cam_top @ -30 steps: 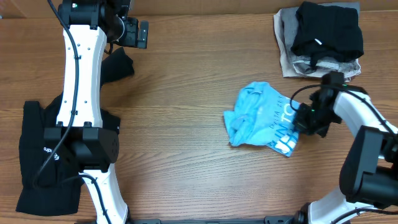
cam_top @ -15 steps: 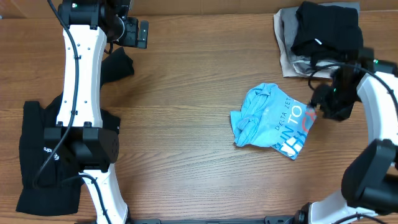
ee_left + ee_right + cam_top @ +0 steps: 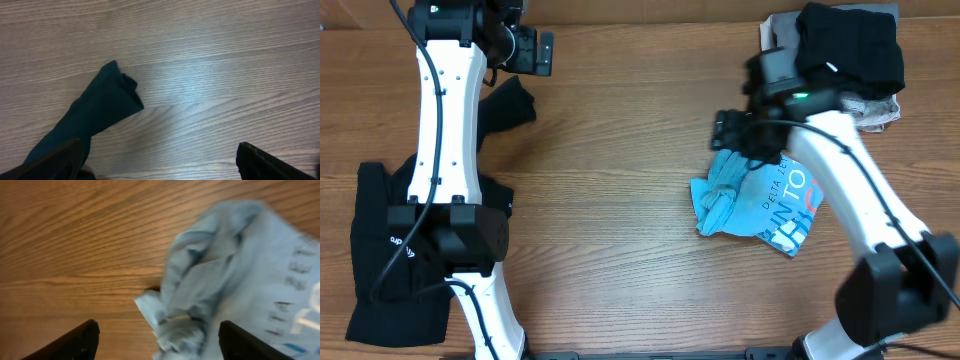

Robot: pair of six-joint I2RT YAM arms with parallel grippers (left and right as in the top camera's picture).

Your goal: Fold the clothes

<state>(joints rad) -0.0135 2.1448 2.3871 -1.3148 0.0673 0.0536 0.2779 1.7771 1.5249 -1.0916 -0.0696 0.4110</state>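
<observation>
The light blue T-shirt lies in a crumpled heap on the wooden table, a bit right of the middle. It is bunched up and wrinkly on its left side. On its right side it lies flatter, and there you can read white letters and some red-orange ones. In the right wrist view the cloth looks soft and folded over itself, and the picture is a little blurry.

The right gripper hangs over the far left part of the shirt. Its fingers stand wide apart and hold nothing - the shirt is below them, not between them.

At the far right corner sits a pile of clothes, a black piece on top of grey ones.

The black top is well apart from the shirt, at the left edge of the table, partly under the left arm. It has a small white logo. One sleeve reaches toward the far side.

The left gripper is up over the far left of the table, near the end of that sleeve. Its fingers are as wide open as can be - nothing is in them.
</observation>
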